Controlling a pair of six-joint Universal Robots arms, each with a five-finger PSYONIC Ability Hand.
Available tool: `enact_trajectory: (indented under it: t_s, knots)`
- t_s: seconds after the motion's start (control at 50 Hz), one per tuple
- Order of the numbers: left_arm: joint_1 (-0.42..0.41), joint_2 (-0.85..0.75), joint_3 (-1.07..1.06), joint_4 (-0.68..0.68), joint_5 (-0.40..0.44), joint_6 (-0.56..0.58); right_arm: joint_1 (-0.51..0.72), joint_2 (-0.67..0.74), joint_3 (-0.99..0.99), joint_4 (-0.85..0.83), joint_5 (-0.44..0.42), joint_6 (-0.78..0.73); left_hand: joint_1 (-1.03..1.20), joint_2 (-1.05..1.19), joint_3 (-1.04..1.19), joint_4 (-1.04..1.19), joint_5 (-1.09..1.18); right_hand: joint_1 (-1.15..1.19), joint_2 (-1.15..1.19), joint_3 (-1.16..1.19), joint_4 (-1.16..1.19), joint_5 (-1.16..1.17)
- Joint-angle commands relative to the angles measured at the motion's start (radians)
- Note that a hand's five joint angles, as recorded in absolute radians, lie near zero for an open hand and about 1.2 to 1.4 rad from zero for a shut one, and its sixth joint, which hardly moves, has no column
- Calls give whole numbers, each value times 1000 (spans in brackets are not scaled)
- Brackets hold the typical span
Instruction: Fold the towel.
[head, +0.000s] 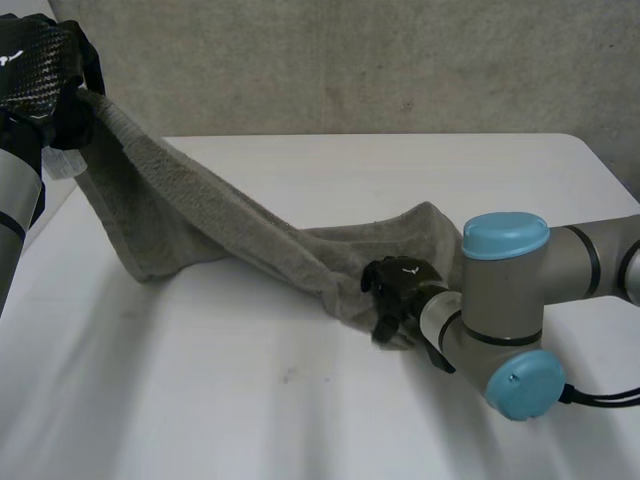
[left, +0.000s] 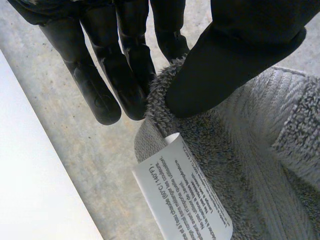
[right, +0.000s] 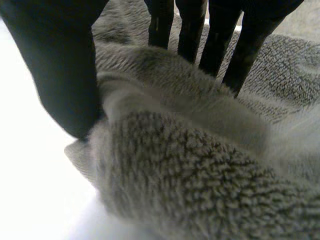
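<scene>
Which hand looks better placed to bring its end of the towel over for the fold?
Probably the left hand: it pinches the towel raised off the table, free to swing across. The right hand grips its end low.

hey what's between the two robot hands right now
The towel, stretched in one span from the raised left robot hand down to the right robot hand near the table, as the head view shows.

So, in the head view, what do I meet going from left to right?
The left hand, raised → the towel sloping down from it → the right hand gripping the towel → the right arm.
</scene>
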Motion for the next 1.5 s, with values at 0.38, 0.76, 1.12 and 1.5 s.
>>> enact_trajectory:
  t_s: [0.38, 0.76, 1.12, 1.5]
  knots:
    - [15, -1, 4, -67, 0, 3, -187, -456, -82, 321, -66, -448, 214, 180, 181, 179, 190, 868, 781, 792, 793, 806]
    - [0, -182, -48, -241, 13, 11, -255, -370, -73, 665, -93, -757, 214, 180, 181, 179, 190, 868, 781, 792, 793, 806]
    - [-31, -442, 646, -46, -36, -31, -224, -261, -441, -99, 55, -590, 214, 180, 181, 179, 190, 868, 781, 792, 793, 806]
    - [-21, -438, 276, 9, -46, -89, -253, -208, -336, 417, -109, -637, 214, 180, 181, 179, 190, 868, 781, 792, 793, 806]
